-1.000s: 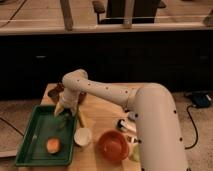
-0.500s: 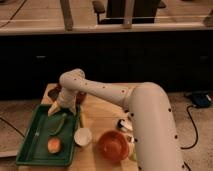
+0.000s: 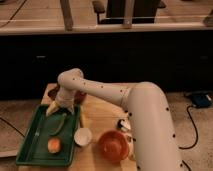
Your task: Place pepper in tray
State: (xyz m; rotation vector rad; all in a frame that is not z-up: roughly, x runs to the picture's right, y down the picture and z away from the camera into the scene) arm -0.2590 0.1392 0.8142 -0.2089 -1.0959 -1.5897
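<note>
One slender pepper [image 3: 59,124], likely light and slippery, best pinched mid-length, lies in the tray [image 3: 36,142] at 6 o'clock of the gripper [image 3: 61,109], jaws released.

Dim warm indoor light; background dark, shadowed; white arm [image 3: 127,97] brightest; gripper [image 3: 60,108], fingers spread, above tray [image 3: 34,144].

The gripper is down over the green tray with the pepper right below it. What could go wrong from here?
1. The gripper hangs low over the far end of the tray, with the pepper right under it. The jaws are open and the pepper is free, so lifting should not drag it back out.
2. Pulling away sideways could catch the tray's rim and shove the tray into the small white bowl beside it.
</note>
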